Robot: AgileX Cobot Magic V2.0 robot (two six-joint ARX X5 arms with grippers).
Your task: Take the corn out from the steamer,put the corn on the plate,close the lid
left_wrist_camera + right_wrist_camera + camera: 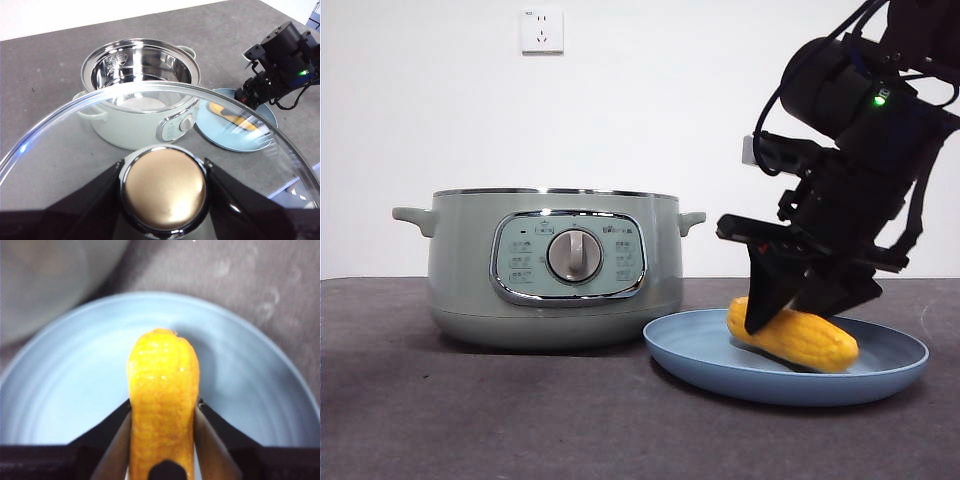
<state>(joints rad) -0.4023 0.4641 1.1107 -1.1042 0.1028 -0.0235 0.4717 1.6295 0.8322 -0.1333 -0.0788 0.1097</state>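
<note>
Corn lay on the plate, well inside the rim, long axis running straight out from between the right gripper's jaws, tapered end away from the wrist. Jaws clamped both flanks of the cob; it appeared to rest on the plate already, so release seemed the next step. Plate sat just beside the steamer on the counter, rims nearly touching. Steamer open, its steel bowl showing no corn. Left gripper held the lid by its knob, above and to one side of the steamer; clear path down, right arm well off.
</note>
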